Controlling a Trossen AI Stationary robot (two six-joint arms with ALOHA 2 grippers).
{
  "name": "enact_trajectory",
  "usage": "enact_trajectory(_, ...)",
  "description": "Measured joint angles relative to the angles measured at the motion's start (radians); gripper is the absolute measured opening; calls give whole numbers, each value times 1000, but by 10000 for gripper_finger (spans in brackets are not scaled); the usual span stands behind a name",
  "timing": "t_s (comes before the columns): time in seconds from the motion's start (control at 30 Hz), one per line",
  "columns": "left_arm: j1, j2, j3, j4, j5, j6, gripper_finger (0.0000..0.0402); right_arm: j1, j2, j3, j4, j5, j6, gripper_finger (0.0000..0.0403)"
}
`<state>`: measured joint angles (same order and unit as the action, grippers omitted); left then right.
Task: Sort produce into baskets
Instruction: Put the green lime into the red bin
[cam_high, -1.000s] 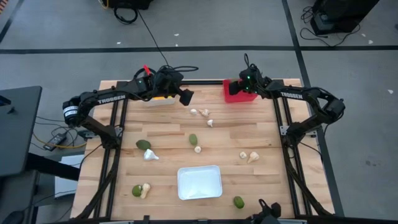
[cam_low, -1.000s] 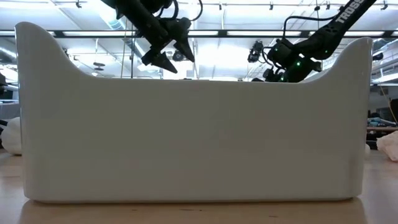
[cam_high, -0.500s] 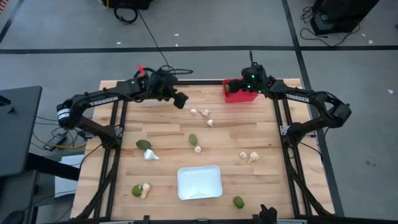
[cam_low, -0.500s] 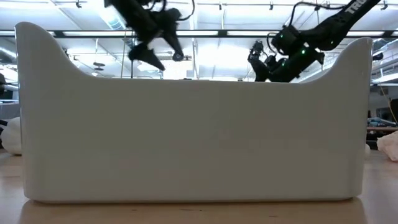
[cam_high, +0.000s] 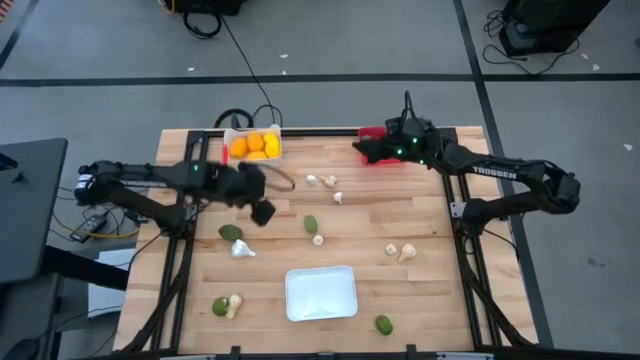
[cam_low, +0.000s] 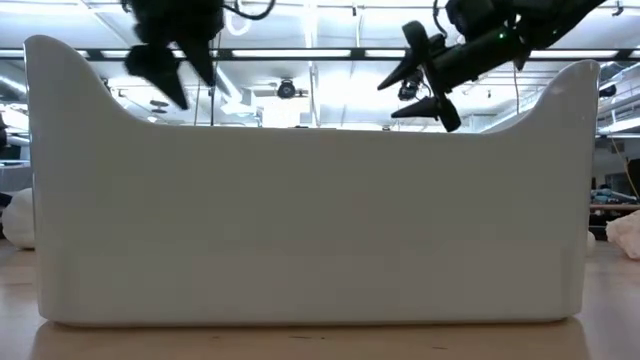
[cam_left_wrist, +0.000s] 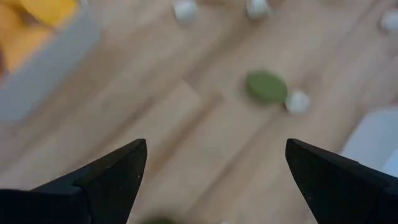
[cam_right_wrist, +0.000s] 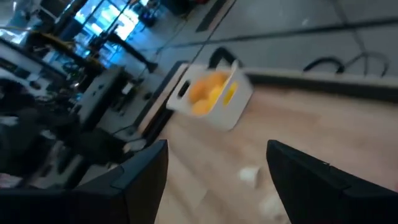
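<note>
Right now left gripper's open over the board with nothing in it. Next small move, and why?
Probably lower the left gripper toward the green fruit lying close beside it on the table. Its fingers are spread and empty, and the white bin already holds orange fruit. The right gripper, also open, hangs by the red bin.

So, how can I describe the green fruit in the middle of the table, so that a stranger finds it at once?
Start from the shallow white tray near the table's front edge, then look straight past it toward the far side. The green fruit lies alone on bare wood there, with one small whitish bulb just beside it. No other green fruit lies so near the table's centre.
</note>
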<state>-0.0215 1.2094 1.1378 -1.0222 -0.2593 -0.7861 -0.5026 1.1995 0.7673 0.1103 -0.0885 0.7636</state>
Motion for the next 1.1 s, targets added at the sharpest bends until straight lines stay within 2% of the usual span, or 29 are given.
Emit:
enact_trajectory(0.13, -115, -8, -84, 9, 3, -111, 389, 114, 4, 0, -17, 32, 71, 277)
enact_trajectory(0.3, -227, -8, -152, 16, 10, -216, 389, 284, 2, 0, -69, 160, 143, 271)
enact_trajectory(0.5, -333, -8, -193, 49, 15, -270, 389, 466, 1, 0, -166, 324, 240, 267)
enact_trajectory(0.7, -385, -8, -245, 139, 34, -273, 389, 594, 1, 0, -259, 428, 353, 267)
enact_trajectory(0.93, -393, -7, -293, 477, 87, -235, 389, 658, 1, 0, -508, 424, 560, 267)
enact_trajectory(1.1, -392, -7, -293, 516, 61, -216, 389, 684, 1, 0, -521, 403, 605, 267)
